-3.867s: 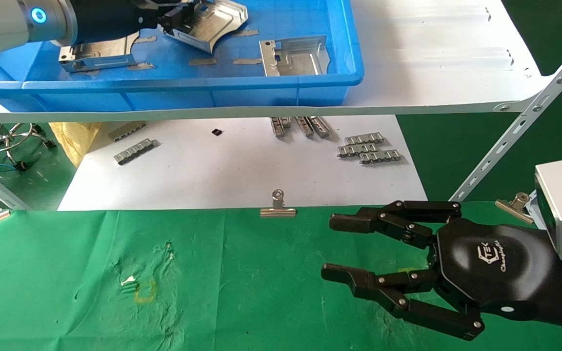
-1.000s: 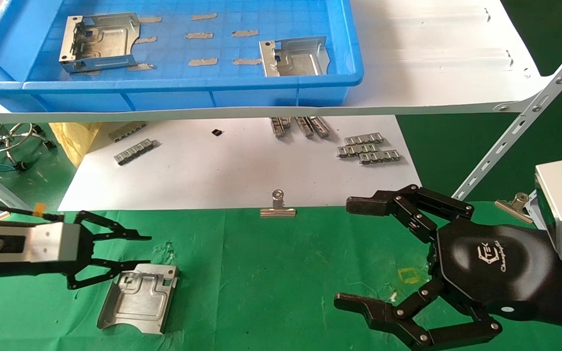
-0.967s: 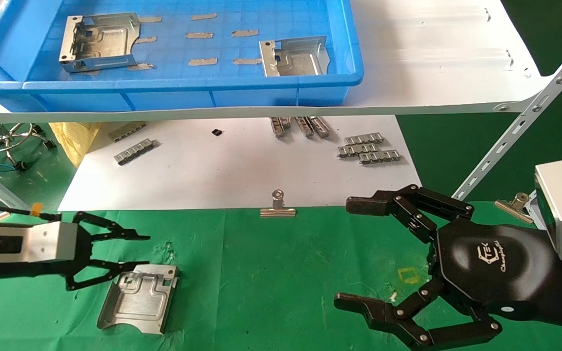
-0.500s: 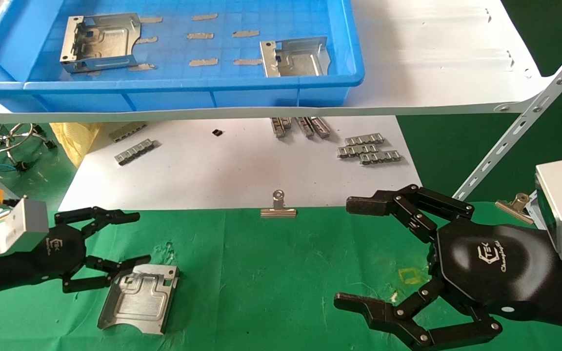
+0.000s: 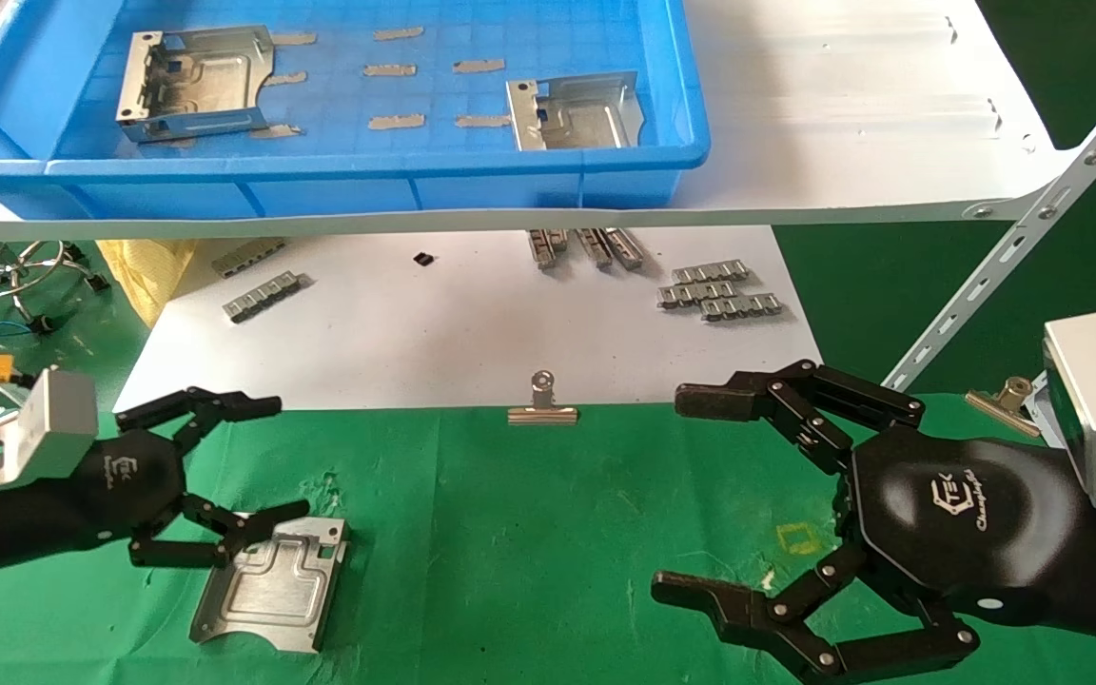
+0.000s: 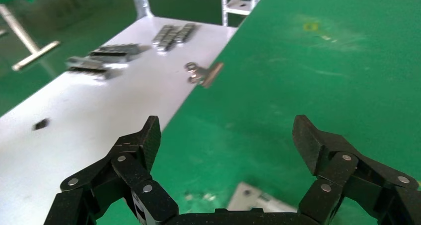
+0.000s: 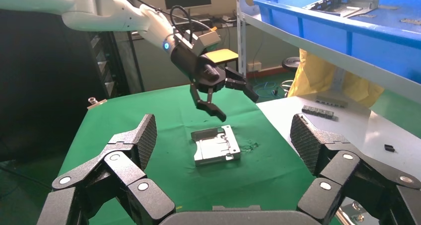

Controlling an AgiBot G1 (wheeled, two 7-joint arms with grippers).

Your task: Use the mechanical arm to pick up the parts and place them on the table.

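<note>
1. The left claw (image 5: 267, 457) hangs wide open above the green desk (image 5: 510, 533), at about 8 o'clock in the head view, holding nothing.
2. One part (image 5: 272, 595) lies flat on the desk just under that claw's lower finger (image 5: 267, 515); whether the finger touches it, I can't tell.
3. The right wrist view shows the left claw (image 7: 231, 98) raised clear above the same part (image 7: 217, 145).
4. Two more parts sit in the blue bin (image 5: 367, 171) on the white shelf (image 5: 843, 114): one (image 5: 194, 84) at 11 o'clock, one (image 5: 575, 112) near 12.
5. The right claw (image 5: 667, 495) is at 4 o'clock over the desk, fingers spread wide, empty.
6. A binder clip (image 5: 541, 404) sits on the desk's far edge, between the two claws.
</note>
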